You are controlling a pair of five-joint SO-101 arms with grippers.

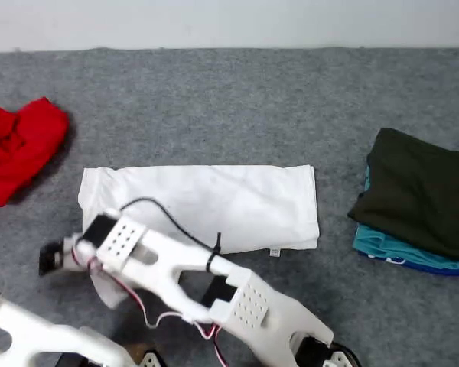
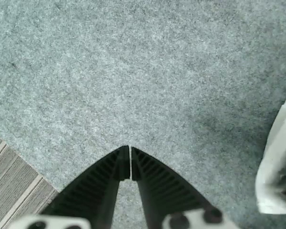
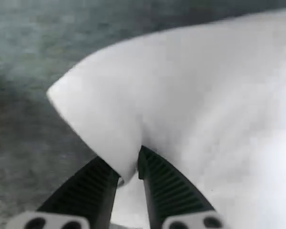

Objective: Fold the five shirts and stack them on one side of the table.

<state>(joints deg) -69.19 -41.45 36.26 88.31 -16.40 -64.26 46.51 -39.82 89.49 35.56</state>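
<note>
**Right gripper pinching a corner of the white shirt**

Black ribbed jaws of the right arm are clamped on a peaked corner of white cloth, which the pinch lifts off the grey surface; the left gripper hangs over bare grey surface with its jaws pressed together on nothing, a white hem just beside it.

From above, the white shirt lies mid-surface as a long band parallel to the near edge, already folded lengthwise; a crumpled red shirt sits at the left edge; a folded stack, dark over teal over blue, sits by the right edge.

This cloth looks light, soft and limp; it should sag from any single hold and give no stiffness to push against, and the napped surface may drag on it. A corner where the layers double seems the surest hold; pinching all layers together should stop the fold from sliding open. Carrying one short end over the other would likely go straighter with both near-end corners held.
</note>
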